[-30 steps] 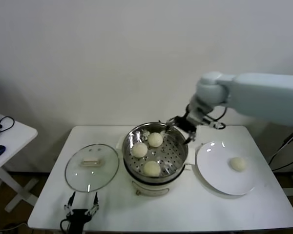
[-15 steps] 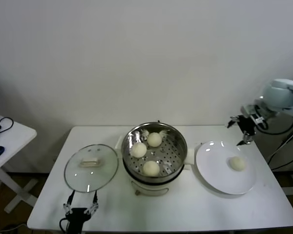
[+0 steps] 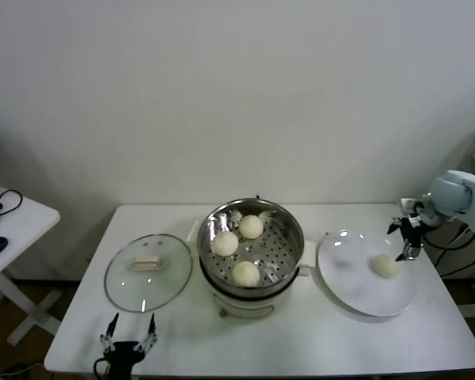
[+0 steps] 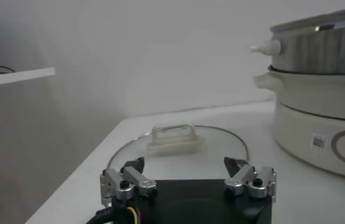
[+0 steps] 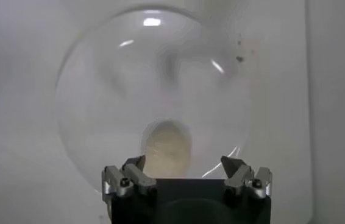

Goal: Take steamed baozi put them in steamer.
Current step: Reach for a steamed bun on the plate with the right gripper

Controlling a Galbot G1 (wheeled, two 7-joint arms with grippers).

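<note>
Three cream-white baozi [image 3: 251,226] [image 3: 226,243] [image 3: 246,274] lie on the perforated floor of the shiny steel steamer [image 3: 289,226] at the table's middle. One more baozi [image 3: 385,266] lies on the white plate [image 3: 348,277] to the right; it also shows in the right wrist view [image 5: 167,145]. My right gripper [image 3: 406,237] hangs open and empty just above and right of that baozi, and in its wrist view [image 5: 185,164] the baozi sits below its spread fingers. My left gripper [image 3: 128,331] is open and parked at the table's front left edge.
A round glass lid [image 3: 148,271] lies flat left of the steamer, just behind my left gripper; it also shows in the left wrist view [image 4: 178,146]. A second white table [image 3: 16,218] stands at the far left.
My right arm has swung from the steamer's far right rim out to the right and come down over the baozi on the plate. The left arm has not moved.
</note>
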